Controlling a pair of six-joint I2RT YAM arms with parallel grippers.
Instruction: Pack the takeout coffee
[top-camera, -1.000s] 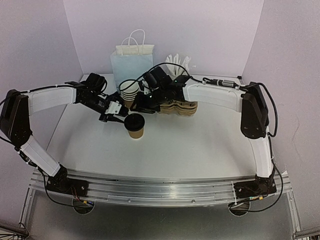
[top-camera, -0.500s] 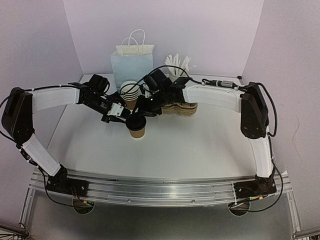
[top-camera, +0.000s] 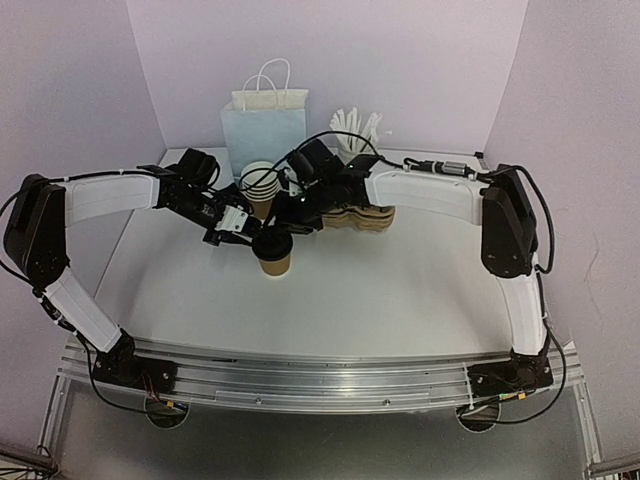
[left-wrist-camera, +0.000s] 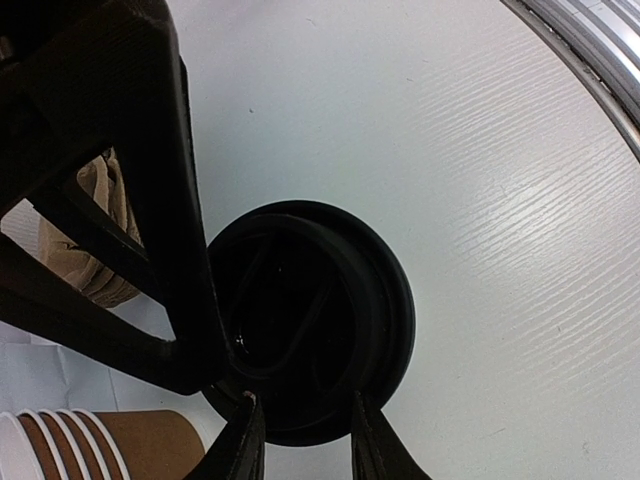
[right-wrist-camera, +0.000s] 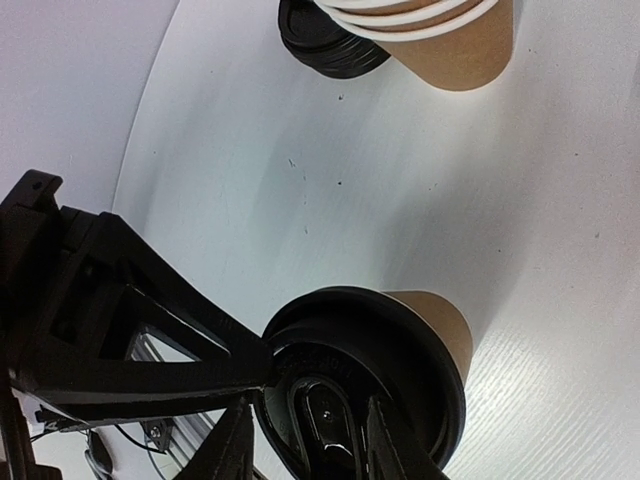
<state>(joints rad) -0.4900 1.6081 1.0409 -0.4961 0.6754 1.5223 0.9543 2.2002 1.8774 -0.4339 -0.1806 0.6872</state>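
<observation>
We read the step in hand as seating the black lid (left-wrist-camera: 320, 310) on the single kraft cup (top-camera: 274, 264). The cup stands upright on the table (top-camera: 420, 290), just in front of the stack of spare cups (top-camera: 261, 186) and well short of the blue bag (top-camera: 262, 130) at the back. The lid sits on the cup's mouth and looks about level. Whether it's snapped on all round we can't tell.

Both arms meet over it. The left gripper (left-wrist-camera: 303, 442) has its jaws part-spread, tips down at the lid's edge, w/ nothing clamped btwn them. The right gripper (right-wrist-camera: 310, 445) is the same — jaws part-spread, straddling the lid's raised centre, pinching nothing. Touching or just above: not clear from either wrist view.

To do it well, we'd press straight down, not sideways. The cup looks light, prob. empty, and a skewed push could tip or skid it. We'd keep the two sets of tips on opposite sides of the rim so the force balances, then work round till the edge seats evenly. Gently, too — kraft walls can crumple if one side takes all the load. The grippers are v. close, so we'd watch they don't knock each other. The spare lids (right-wrist-camera: 325, 45) and the cup stack sit just behind, so we'd keep the wrists off them. Only w/ the lid secure does a lift toward the bag make sense.
</observation>
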